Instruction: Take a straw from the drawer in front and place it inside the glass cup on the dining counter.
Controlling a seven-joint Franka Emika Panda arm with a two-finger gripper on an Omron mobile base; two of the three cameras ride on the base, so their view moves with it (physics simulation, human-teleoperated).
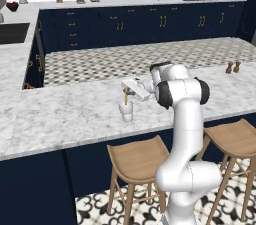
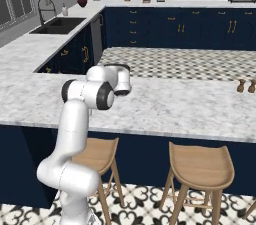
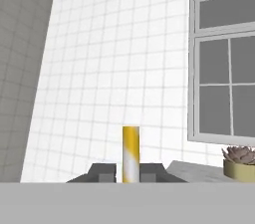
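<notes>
The two-finger gripper (image 1: 127, 90) pinches the thin yellow straw (image 1: 126, 98) upright above, perhaps inside, the whitish glass cup (image 1: 127, 112).

Straw (image 3: 131, 153) yellow, pale-banded; glass cup (image 1: 127, 112) whitish; dining counter (image 1: 60, 119) grey-white marble, navy base; stools (image 1: 137, 161) tan; floor (image 1: 130, 59) black-white patterned.

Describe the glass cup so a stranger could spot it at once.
Find the long marbled dining counter above the wooden stools. The glass cup stands near its middle, below the gripper: a short whitish tumbler, the straw upright above it.
</notes>
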